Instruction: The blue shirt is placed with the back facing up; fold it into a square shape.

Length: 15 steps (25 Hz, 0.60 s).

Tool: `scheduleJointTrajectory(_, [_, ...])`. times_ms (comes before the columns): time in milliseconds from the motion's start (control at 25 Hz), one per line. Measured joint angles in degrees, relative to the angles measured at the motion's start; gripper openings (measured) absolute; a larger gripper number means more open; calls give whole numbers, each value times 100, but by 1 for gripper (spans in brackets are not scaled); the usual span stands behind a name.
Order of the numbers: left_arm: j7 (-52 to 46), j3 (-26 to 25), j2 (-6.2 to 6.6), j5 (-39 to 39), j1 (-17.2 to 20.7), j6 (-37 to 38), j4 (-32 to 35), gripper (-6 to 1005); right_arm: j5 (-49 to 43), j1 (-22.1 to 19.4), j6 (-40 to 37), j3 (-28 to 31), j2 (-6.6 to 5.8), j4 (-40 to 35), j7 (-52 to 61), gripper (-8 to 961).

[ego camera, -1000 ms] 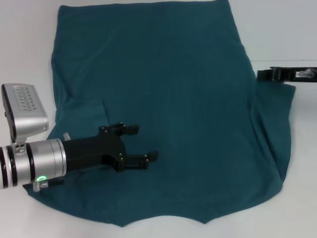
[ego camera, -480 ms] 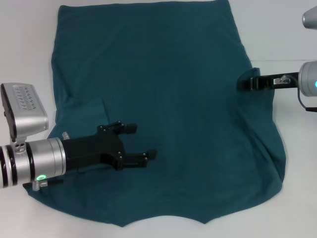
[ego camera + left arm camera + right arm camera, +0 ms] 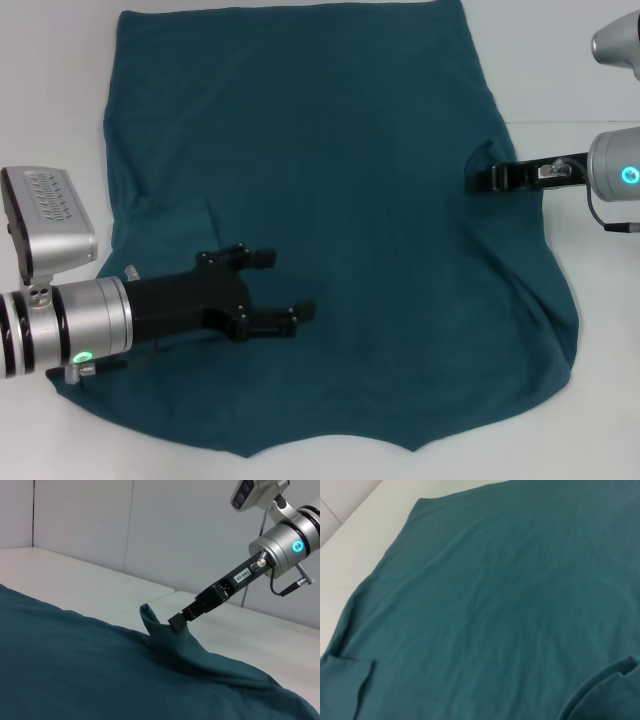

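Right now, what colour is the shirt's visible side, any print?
Plain dark teal-blue shirt, no print; head view.

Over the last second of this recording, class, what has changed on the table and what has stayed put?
The right gripper has travelled inward over the blue shirt, shut on its right sleeve edge, dragging that fabric toward the middle so it stands up in a peak. The left gripper stays open, hovering over the shirt's near-left part. The rest of the shirt lies flat as before.

Large dark teal-blue soft-fabric short-sleeved shirt (image 3: 330, 200), spread mostly flat and plain side up on a white surface, filling the centre of the head view. Its right sleeve edge (image 3: 152, 622) is raised into a small peak at centre right. The left sleeve is folded inward at centre left.
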Motion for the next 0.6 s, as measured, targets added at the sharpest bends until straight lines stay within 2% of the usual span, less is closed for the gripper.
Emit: scheduleJointTrajectory(600, [2, 1, 0, 0, 6, -57, -9, 950, 2, 259, 268, -139, 121, 201, 318, 47])
